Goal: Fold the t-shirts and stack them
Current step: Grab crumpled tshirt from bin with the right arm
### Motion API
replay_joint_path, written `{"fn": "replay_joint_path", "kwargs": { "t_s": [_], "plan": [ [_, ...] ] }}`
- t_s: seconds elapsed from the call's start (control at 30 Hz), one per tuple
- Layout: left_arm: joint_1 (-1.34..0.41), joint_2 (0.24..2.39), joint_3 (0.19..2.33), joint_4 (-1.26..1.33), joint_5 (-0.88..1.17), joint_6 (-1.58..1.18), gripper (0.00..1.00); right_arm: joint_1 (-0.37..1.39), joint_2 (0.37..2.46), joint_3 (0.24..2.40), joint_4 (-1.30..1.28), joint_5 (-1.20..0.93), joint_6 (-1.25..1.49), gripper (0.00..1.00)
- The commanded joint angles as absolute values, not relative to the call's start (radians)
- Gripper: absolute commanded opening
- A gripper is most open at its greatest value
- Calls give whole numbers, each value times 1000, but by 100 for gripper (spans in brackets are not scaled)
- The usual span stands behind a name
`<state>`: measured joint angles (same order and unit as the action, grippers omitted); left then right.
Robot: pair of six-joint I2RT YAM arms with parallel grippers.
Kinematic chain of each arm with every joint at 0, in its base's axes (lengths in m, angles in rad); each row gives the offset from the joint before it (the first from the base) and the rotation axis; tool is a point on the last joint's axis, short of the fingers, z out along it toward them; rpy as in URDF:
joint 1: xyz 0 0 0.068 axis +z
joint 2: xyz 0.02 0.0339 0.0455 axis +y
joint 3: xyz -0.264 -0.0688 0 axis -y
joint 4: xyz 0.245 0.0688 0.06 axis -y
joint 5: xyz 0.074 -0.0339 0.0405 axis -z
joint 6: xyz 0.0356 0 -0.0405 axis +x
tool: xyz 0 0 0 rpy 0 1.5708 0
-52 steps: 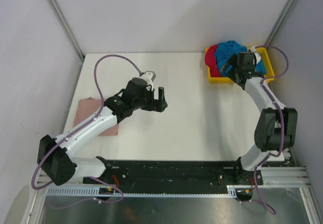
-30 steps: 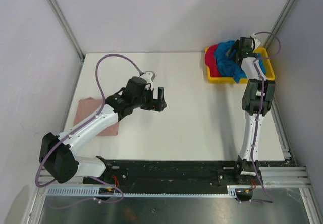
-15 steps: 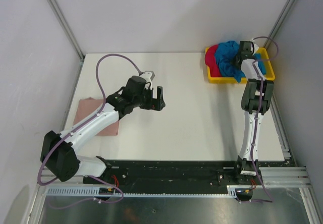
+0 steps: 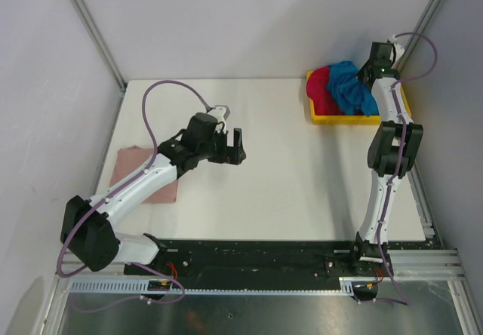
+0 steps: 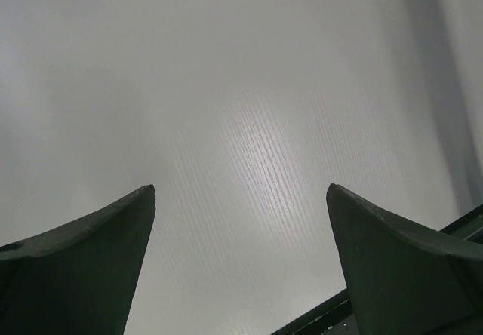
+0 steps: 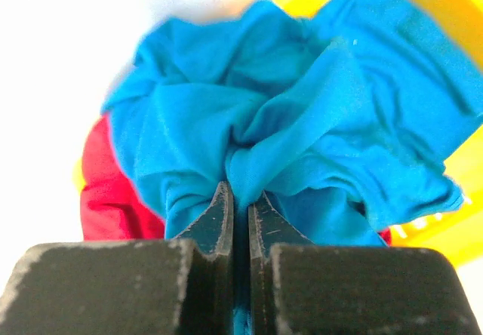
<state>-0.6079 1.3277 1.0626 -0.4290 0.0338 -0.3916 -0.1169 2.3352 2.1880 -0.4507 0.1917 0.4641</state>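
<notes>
"While the right gripper (image 6: pixel 240 199) has its jaws almost closed, what sits between them?"

"A pinched fold of the bright blue cloth t-shirt (image 6: pixel 302 116). The rest hangs crumpled below the fingers, over the shallow yellow plastic tray (image 4: pixel 341 119) at the far right corner of the white table (image 4: pixel 302 176)."

"And the crimson red cloth t-shirt (image 6: pixel 113 192)?"

"Bunched in the tray, left of the blue one in the top view, touching it and partly beneath it."

"What about the left gripper (image 5: pixel 240 192)?"

"Its jaws stand wide apart and hold nothing. It hangs above bare table near the middle, well apart from the tray."

"Where is the third shirt?"

"The dusty pink cloth t-shirt (image 4: pixel 139 170) lies flat in a roughly rectangular shape near the table's left edge, with the left arm (image 4: pixel 128 192) crossing above it."
</notes>
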Motion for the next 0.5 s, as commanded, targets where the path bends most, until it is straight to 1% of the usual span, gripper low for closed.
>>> {"fn": "replay_joint_path", "kwargs": {
  "t_s": [0.0, 0.27, 0.47],
  "plan": [
    [-597, 1292, 1090, -429, 27, -377, 99, -115, 2154, 2216, -440, 258, 410, 0],
    [-580, 1256, 1091, -446, -10, -364, 99, -84, 1984, 2213, -464, 278, 370, 0],
    [-564, 1240, 1094, -459, -39, -359, 99, -14, 1796, 2156, -470, 301, 340, 0]
  ]
}}
